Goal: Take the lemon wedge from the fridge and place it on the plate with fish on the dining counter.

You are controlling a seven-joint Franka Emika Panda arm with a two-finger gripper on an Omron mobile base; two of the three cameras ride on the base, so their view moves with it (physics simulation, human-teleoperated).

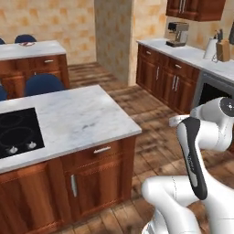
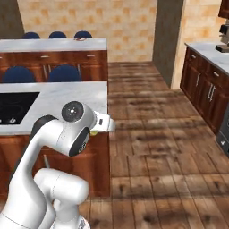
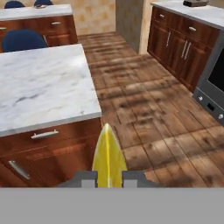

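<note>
The lemon wedge (image 3: 109,157) sat pinched between the jaws, which were nearly closed on it, its yellow tip pointing out ahead of the fingertips (image 3: 85,178); in the right base view a sliver of yellow (image 2: 94,132) showed under the gripper (image 2: 103,124).

The risks, as I judged them: the wedge was tiny and held at its narrow base, so a jolt of the driving base or a quick swing of the arm could let it slip to the wooden floor (image 3: 148,109).

Going left to right: far off at the left stood the dining counter (image 1: 32,49) with the plate (image 1: 26,44) near its back edge, blue chairs (image 1: 43,84) tucked in front of it. Between robot and plate lay the cooktop counter (image 1: 77,121), its corner and drawer handle (image 3: 44,134) close to the hand; swinging left too low could clip that edge. To the right the floor lay open, a broad aisle running up to the pillar (image 1: 114,36). Farther right the wall cabinets (image 1: 169,80) and coffee machine (image 1: 177,34) stood well apart.
</note>
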